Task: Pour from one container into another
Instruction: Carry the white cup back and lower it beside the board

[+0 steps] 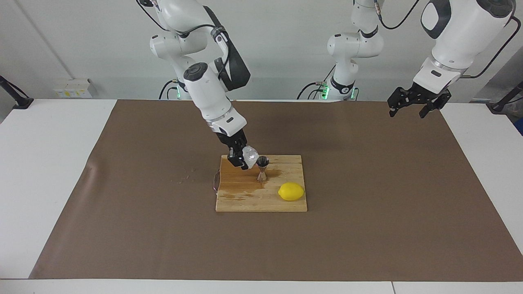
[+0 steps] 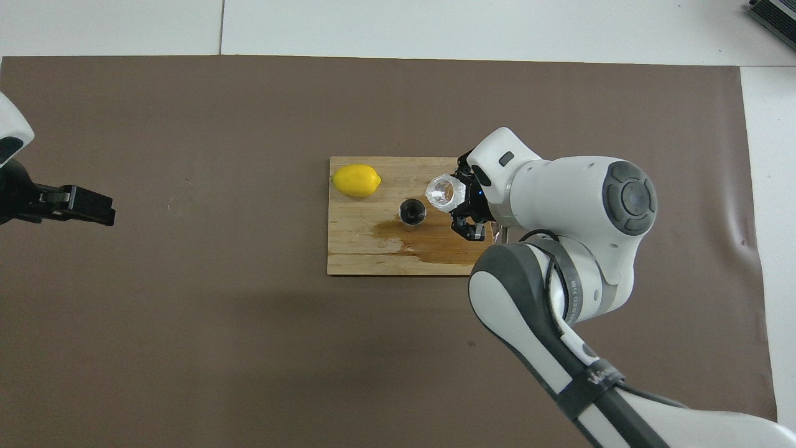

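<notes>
My right gripper point(image 1: 242, 157) is shut on the clear crinkled cup point(image 1: 249, 155), which is tipped on its side with its mouth toward the steel jigger point(image 1: 262, 168). In the overhead view the cup point(image 2: 444, 192) hangs just beside the jigger's open top point(image 2: 412, 211). The jigger stands upright on the wooden cutting board point(image 1: 245, 196). My left gripper point(image 1: 413, 105) waits raised over the mat at the left arm's end of the table; it also shows in the overhead view point(image 2: 78, 204).
A yellow lemon point(image 1: 291, 191) lies on the board, farther from the robots than the jigger, and also shows from overhead point(image 2: 356, 180). A dark wet stain point(image 2: 429, 246) spreads on the board near the jigger. A brown mat point(image 1: 122, 228) covers the table.
</notes>
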You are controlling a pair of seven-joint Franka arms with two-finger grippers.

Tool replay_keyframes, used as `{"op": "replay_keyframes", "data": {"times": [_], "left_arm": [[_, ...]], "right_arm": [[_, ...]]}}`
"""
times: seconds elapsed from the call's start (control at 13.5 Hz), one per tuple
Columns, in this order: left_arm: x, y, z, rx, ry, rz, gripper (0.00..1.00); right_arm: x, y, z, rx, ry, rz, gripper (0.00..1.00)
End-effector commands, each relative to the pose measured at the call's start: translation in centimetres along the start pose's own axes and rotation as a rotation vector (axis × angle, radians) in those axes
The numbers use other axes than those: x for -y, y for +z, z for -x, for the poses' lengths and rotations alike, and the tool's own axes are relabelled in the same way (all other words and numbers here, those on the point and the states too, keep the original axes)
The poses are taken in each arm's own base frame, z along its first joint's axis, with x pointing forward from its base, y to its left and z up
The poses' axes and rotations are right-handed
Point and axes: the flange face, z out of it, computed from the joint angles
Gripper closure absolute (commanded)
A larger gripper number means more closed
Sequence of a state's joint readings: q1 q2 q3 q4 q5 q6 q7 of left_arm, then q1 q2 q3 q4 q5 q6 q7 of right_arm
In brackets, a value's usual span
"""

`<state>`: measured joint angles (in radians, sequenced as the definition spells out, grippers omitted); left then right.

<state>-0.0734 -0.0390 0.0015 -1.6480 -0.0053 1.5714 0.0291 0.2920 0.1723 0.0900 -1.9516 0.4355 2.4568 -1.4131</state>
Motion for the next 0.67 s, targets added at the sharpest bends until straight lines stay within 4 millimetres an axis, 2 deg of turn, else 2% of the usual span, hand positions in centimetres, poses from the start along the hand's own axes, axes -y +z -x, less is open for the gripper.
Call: {"op": "replay_keyframes", "data": {"times": [0.0,0.3,0.59], "left_arm": [[0.0,0.0,0.8,-0.009,-0.014,0.010,0.00],[0.0,0.0,0.8,-0.009,-0.014,0.010,0.00],[0.0,0.0,0.8,-0.007,-0.014,0.010,0.00]], "right_arm": [[-0.9,-1.5,4.5,-0.069,0.008,-0.005,1.00],[-1.1,-1.5,12.7,-0.179,0.006,-0.034,1.00],[-0.1,-0.3,22.7,-0.258,0.014,-0.034,1.00]]}}
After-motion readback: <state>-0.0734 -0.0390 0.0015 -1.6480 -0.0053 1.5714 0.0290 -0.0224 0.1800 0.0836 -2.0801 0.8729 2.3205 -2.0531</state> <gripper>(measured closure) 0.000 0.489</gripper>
